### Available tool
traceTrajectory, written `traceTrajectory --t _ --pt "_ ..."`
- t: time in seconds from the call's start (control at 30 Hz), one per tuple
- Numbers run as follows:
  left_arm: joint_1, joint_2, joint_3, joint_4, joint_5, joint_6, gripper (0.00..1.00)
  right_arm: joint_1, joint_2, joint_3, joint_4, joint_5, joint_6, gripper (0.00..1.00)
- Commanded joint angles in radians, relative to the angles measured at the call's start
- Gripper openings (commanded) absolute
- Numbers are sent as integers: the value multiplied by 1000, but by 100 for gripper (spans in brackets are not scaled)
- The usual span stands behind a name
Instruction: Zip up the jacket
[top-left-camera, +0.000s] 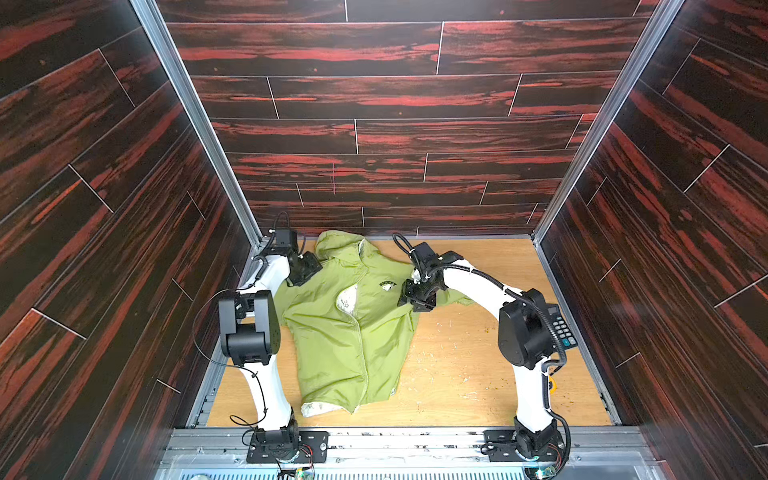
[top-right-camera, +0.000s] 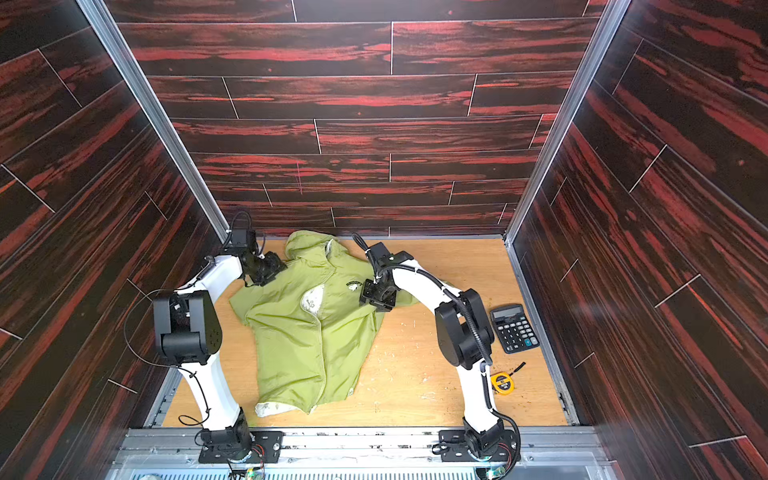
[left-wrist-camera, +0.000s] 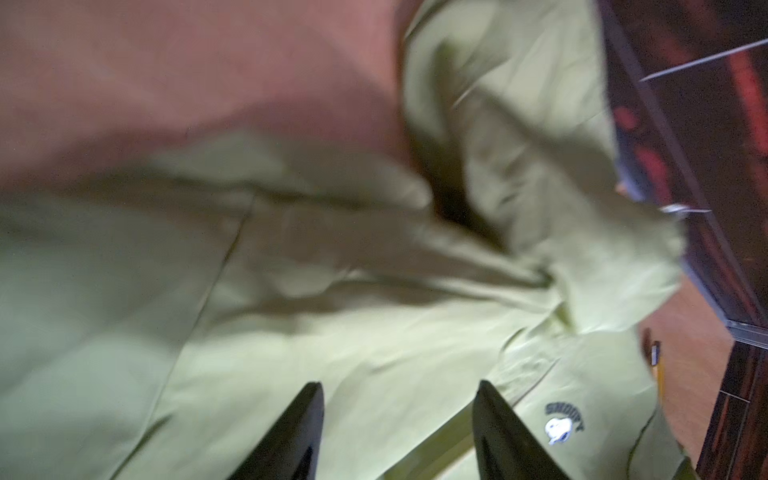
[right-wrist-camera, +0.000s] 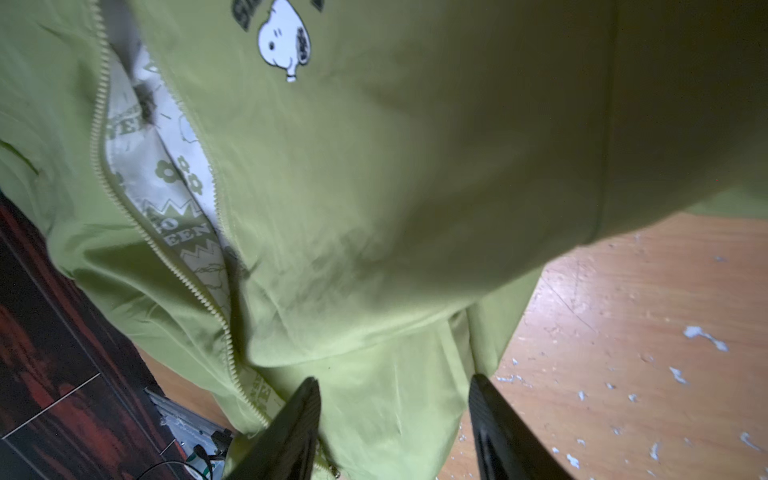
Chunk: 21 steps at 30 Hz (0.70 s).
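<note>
The lime-green jacket lies flat on the wooden table, hood toward the back wall. Its zipper lies undone down the lower front. At the chest it gapes over white patterned lining. My left gripper hangs over the shoulder at the back left. It is open, with only blurred green cloth under its gap. My right gripper sits by the chest logo. It is open over the cloth's edge and holds nothing.
A black calculator lies at the table's right edge, with a yellow tape measure in front of it. Dark red wood-pattern walls close in the back and both sides. Bare scuffed tabletop lies to the right of the jacket.
</note>
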Motion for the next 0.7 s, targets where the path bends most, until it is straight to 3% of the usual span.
traceTrajectory --t 0.0,0.47,0.67 --pt "-6 40 93 25 7 120 60 5 75 25 -12 -25 26 59" --pt "-110 213 277 -47 -91 375 62 6 129 88 -81 -39 -8 45" --pt "-151 295 385 -145 -151 436 59 7 164 135 -99 -53 -13 32"
